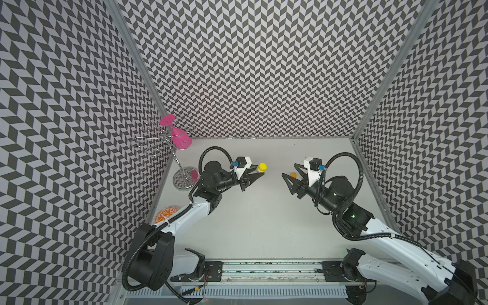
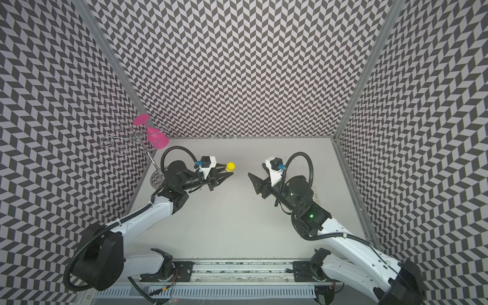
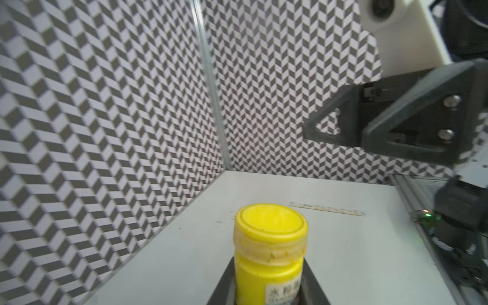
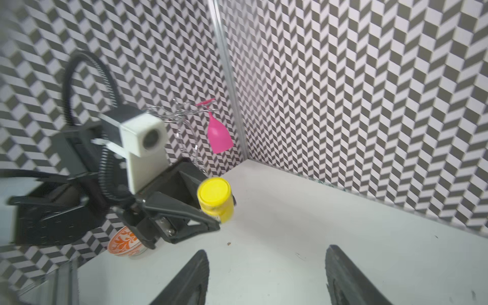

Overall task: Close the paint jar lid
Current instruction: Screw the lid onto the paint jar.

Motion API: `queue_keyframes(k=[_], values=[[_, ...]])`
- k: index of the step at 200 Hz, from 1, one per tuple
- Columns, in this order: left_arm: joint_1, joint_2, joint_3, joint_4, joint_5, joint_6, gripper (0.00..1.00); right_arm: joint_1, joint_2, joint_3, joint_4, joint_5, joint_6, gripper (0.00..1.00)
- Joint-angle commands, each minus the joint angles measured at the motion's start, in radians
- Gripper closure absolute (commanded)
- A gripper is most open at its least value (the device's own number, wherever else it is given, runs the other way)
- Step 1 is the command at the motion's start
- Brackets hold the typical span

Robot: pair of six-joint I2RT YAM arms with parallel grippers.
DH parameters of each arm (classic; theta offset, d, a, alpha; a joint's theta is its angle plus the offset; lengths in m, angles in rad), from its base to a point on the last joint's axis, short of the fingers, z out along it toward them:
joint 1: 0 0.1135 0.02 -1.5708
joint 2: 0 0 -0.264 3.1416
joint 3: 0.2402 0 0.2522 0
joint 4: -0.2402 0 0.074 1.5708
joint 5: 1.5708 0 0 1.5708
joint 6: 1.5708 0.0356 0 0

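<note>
Far left corner: wire glass rack (image 1: 165,137) on a round base, one pink wine glass (image 1: 180,138) hanging upside down from it; also seen in the right wrist view (image 4: 218,137). Nearer along the left wall, an orange-patterned bowl (image 1: 165,214) on the table (image 1: 264,224), partly hidden by the left arm.

Left tool (image 1: 257,173) is clamped on the yellow paint jar (image 1: 262,167), one finger on each side of the jar body, below the cap. The jar is left of table centre, toward the back, and shows in both top views (image 2: 230,166). It is roughly upright. Its bottom is lifted clear of the table. The yellow lid (image 3: 272,221) is on top of the jar and covers the mouth; whether it is fully tight can't be told. White label with print low on the jar in the left wrist view, only partly readable. Pale thin strip (image 3: 327,210) flat on the table beyond the jar.

Right tool (image 1: 289,170) has its jaws spread wide with nothing between them, tips pointing at the jar, clear gap between them. Right wrist view: both fingers (image 4: 190,274) apart over bare table. Small orange bit (image 1: 293,174) on the table by the right tool's fingers, too small to identify.
</note>
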Motion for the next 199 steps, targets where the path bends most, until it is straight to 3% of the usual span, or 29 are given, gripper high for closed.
queue_keyframes(k=[1,25,49,125,199], values=[[-0.008,0.006,0.026,0.007,0.256,-0.008,0.73,-0.015,0.025,0.045,0.098,-0.286,-0.148,0.3],[-0.023,0.004,0.029,-0.014,0.306,0.012,0.73,-0.015,0.098,0.112,0.052,-0.443,-0.201,0.3],[-0.026,0.004,0.031,-0.023,0.305,0.019,0.73,-0.015,0.132,0.118,0.073,-0.501,-0.205,0.3],[-0.029,0.002,0.034,-0.018,0.305,0.013,0.73,-0.012,0.211,0.147,0.056,-0.536,-0.21,0.34],[-0.032,0.002,0.036,-0.019,0.304,0.013,0.73,-0.011,0.262,0.177,0.055,-0.515,-0.193,0.48]])
